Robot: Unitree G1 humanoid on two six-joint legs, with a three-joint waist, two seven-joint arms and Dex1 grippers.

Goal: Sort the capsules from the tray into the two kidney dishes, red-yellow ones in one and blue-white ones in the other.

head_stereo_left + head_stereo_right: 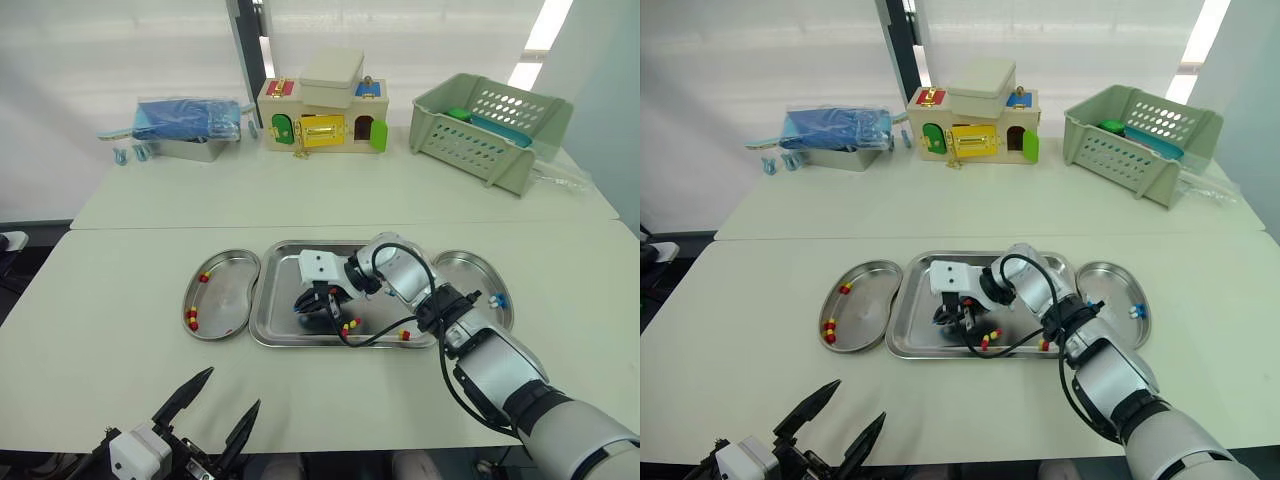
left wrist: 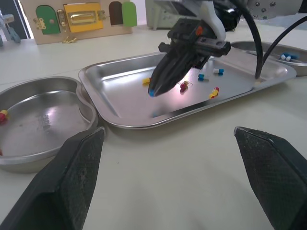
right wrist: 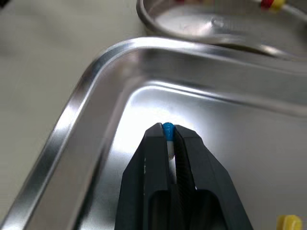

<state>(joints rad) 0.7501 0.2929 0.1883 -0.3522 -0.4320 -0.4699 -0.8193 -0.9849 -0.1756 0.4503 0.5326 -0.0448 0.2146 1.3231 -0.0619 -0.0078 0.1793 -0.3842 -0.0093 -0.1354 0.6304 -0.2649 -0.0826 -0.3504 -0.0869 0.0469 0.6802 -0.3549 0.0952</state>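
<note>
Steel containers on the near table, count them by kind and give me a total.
Kidney dishes: 2
Tray: 1
Total: 3

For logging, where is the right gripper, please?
In head views, the right gripper is over the tray's left end by the left kidney dish, holding a blue-white capsule.

you see a blue-white capsule (image 3: pixel 168 128) in the black right gripper (image 2: pixel 152 91), a shiny silver tray (image 3: pixel 230 124), and red-yellow capsules (image 1: pixel 191 318) in a silver dish (image 1: pixel 228 295).
</note>
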